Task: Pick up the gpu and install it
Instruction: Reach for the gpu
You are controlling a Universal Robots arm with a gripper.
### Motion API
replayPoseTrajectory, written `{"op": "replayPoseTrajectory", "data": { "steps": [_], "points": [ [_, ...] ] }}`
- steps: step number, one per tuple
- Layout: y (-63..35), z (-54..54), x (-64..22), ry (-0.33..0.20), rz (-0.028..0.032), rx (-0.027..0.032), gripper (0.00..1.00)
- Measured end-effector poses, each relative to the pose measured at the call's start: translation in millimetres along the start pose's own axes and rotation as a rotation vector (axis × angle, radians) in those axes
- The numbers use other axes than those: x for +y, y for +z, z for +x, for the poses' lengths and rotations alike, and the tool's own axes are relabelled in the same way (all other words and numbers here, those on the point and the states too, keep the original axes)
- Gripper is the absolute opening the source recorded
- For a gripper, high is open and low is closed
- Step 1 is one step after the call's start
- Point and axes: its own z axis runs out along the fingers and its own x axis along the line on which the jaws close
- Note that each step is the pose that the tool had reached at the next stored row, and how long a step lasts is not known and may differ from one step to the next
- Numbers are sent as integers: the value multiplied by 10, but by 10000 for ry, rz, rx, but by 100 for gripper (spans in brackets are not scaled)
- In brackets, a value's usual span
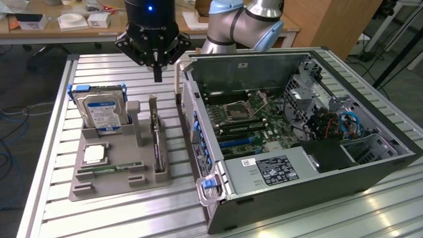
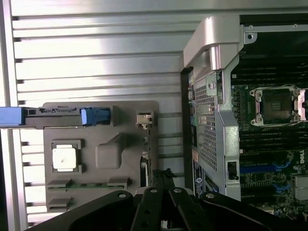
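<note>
The gpu (image 1: 156, 135) stands on its long edge in a slot of the grey holder tray (image 1: 116, 186), to the exterior view's left of the open computer case (image 1: 278, 171). In the wrist view the gpu (image 2: 147, 144) shows edge-on, with its pale metal bracket at one end. My gripper (image 1: 157, 75) hangs in the air above the far end of the tray, fingers shut together and holding nothing. It is well clear of the card. In the wrist view the black fingers (image 2: 163, 179) meet over the card's near end.
A silver blue-labelled hard drive (image 1: 102, 113) stands upright in the tray beside the gpu. A square processor (image 1: 94, 154) and a green memory stick (image 1: 109, 169) lie in the tray's front. The case's motherboard (image 1: 254, 121) lies exposed. A slatted metal table (image 1: 119, 67) carries everything.
</note>
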Motion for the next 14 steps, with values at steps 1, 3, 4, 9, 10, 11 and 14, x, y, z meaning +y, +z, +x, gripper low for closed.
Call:
{"op": "replayPoseTrajectory", "data": {
  "steps": [1,3,4,9,10,11,14],
  "points": [
    [1,5,-1,0,0,0,11],
    [2,13,-1,0,-1,0,11],
    [2,17,-1,1,0,0,11],
    [4,38,-3,-1,0,0,11],
    [4,42,-3,0,0,0,11],
    [4,45,-4,0,0,0,11],
    [5,56,-5,0,1,1,11]
  ]
}}
